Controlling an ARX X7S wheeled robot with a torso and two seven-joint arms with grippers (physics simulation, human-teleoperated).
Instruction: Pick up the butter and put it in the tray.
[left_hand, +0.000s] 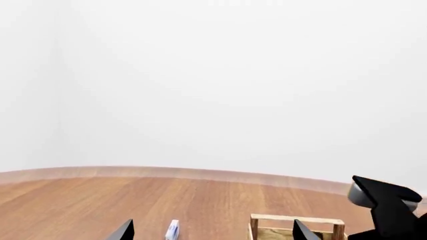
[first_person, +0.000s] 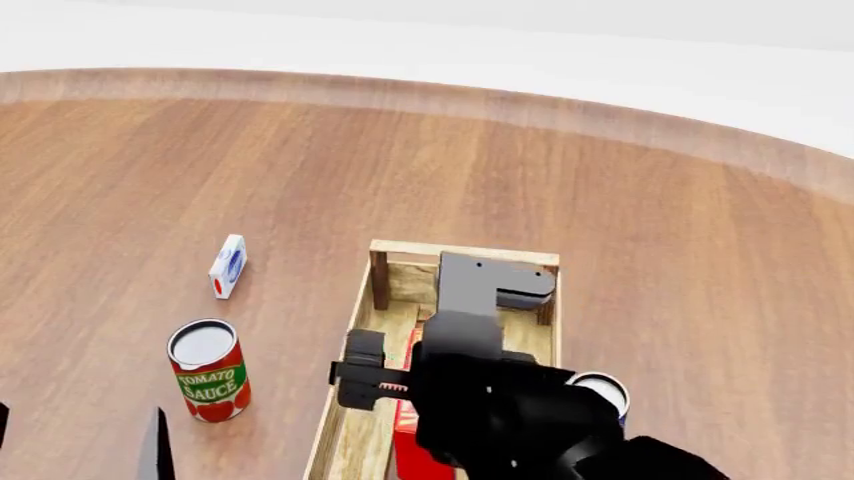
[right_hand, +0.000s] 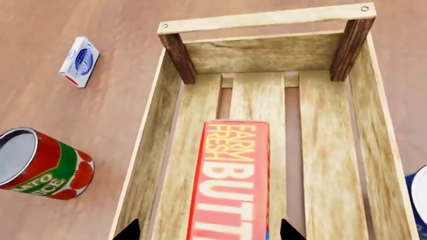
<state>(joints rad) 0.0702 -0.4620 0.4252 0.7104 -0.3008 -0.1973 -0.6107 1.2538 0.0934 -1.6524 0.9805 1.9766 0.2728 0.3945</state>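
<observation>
The butter (right_hand: 230, 185), a red-orange carton with white and yellow lettering, lies flat on the slats inside the tray (right_hand: 263, 19), a light-wood crate with dark corner posts. My right gripper (right_hand: 208, 231) hovers over it, open; its two fingertips stand wide apart on either side of the carton without touching it. In the head view the right gripper (first_person: 400, 385) covers most of the tray (first_person: 463, 255), and only a red strip of the butter (first_person: 407, 445) shows. My left gripper (left_hand: 213, 231) is open and empty, low over the floor to the tray's left.
A tomato sauce can (first_person: 210, 372) stands left of the tray, with a small white-blue-red carton (first_person: 228, 266) farther back. A blue can with a white top (first_person: 601, 392) stands against the tray's right side. The wooden floor meets a white wall behind.
</observation>
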